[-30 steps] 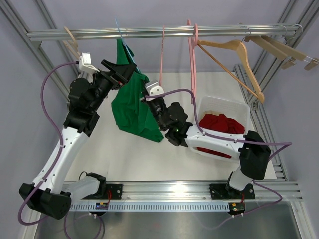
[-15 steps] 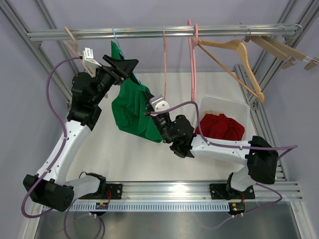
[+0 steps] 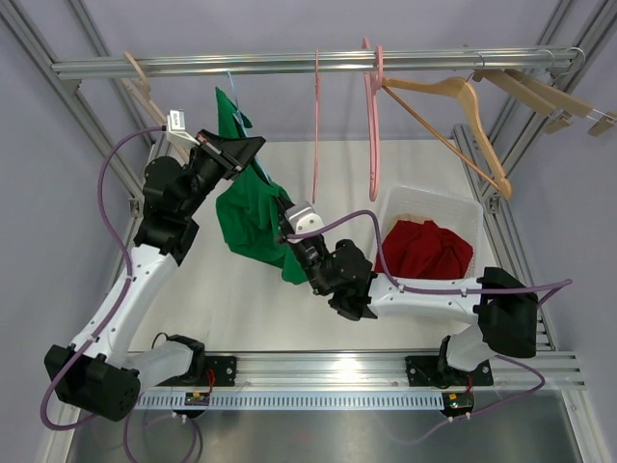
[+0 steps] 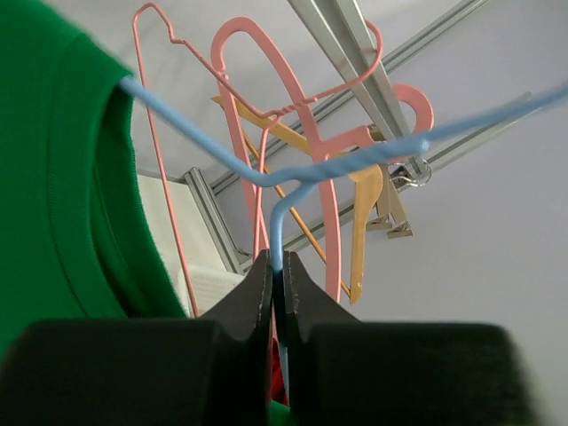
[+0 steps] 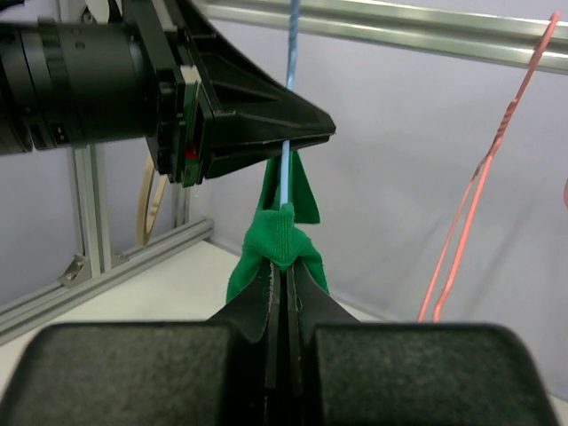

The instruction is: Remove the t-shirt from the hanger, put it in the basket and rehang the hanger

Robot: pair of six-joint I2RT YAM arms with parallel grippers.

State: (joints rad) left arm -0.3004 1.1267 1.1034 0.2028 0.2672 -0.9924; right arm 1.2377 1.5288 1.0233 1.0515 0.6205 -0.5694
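A green t-shirt (image 3: 243, 217) hangs on a thin blue wire hanger (image 3: 229, 79) from the top rail. My left gripper (image 3: 253, 147) is shut on the blue hanger's wire just above the shirt's collar. The left wrist view shows that wire (image 4: 337, 164) pinched between the jaws of the left gripper (image 4: 278, 266), with the green collar (image 4: 62, 177) at left. My right gripper (image 3: 285, 214) is lower, at the shirt's right side, shut on a fold of green cloth. In the right wrist view the right gripper (image 5: 286, 264) holds the bunched fabric (image 5: 284, 232) right under the hanger wire (image 5: 285, 177).
Pink hangers (image 3: 371, 116) and a wooden hanger (image 3: 453, 106) hang on the rail (image 3: 289, 64) to the right. More wooden hangers (image 3: 549, 96) are at the far right and one (image 3: 140, 82) at the left. A white bin (image 3: 453, 204) holds red clothing (image 3: 424, 249).
My left gripper was open around the hanger wire and has now shut on it. The right arm has moved down and toward the near edge, drawing the green cloth with it.
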